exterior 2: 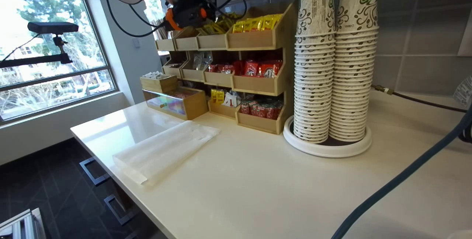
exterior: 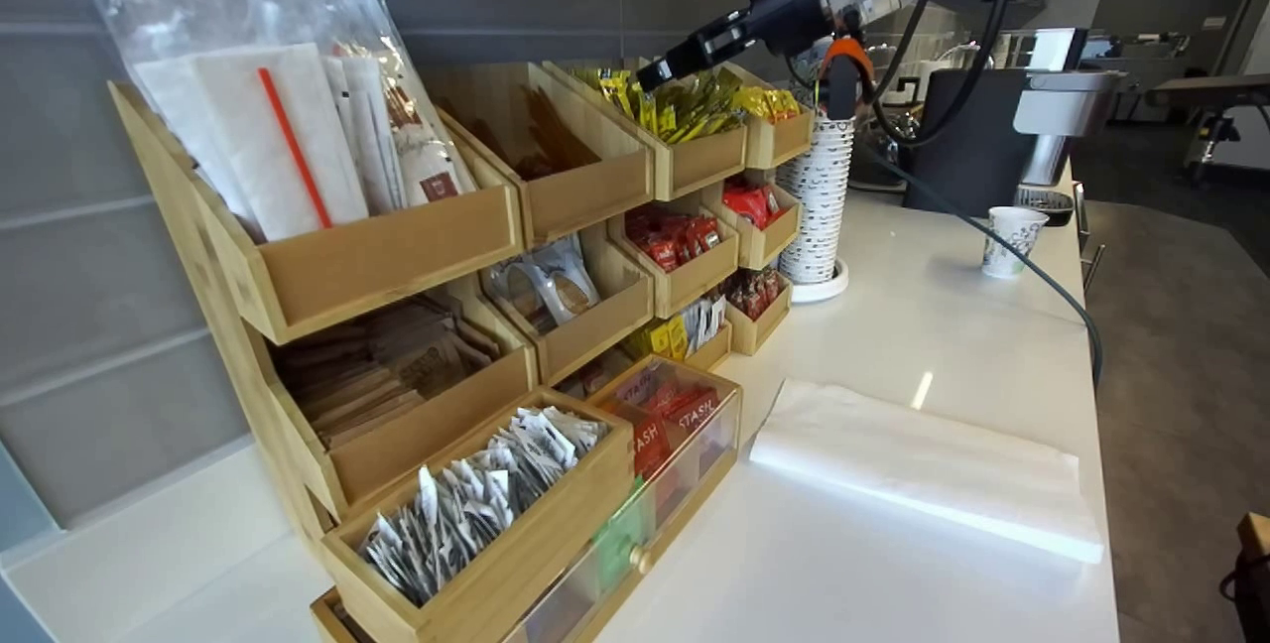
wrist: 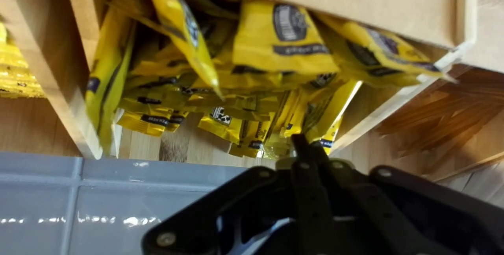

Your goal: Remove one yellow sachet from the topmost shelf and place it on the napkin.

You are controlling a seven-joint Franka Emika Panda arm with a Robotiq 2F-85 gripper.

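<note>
Many yellow sachets fill the right-hand bins of the topmost shelf (exterior: 710, 163) in an exterior view; the shelf also shows in an exterior view (exterior 2: 251, 41). My gripper (exterior: 651, 77) points mostly sideways, slightly downward, at the yellow-sachet bin. In the wrist view the gripper's fingers (wrist: 308, 141) are nearly together near the bin's side wall. A yellow sachet (wrist: 328, 109) runs up from between the fingertips and appears pinched, though the contact is dark and blurred. Other yellow sachets (wrist: 285, 38) lie around it. The white napkin (exterior: 923, 469) lies flat on the counter, also in an exterior view (exterior 2: 166, 152).
Tall cup stacks (exterior 2: 333, 84) stand beside the rack. Lower tiers hold red sachets (exterior: 680, 241). A box of white packets (exterior: 486, 484) sits on a drawer box in front. A paper cup (exterior: 1012, 238) and a cable (exterior: 977, 226) are further along the counter.
</note>
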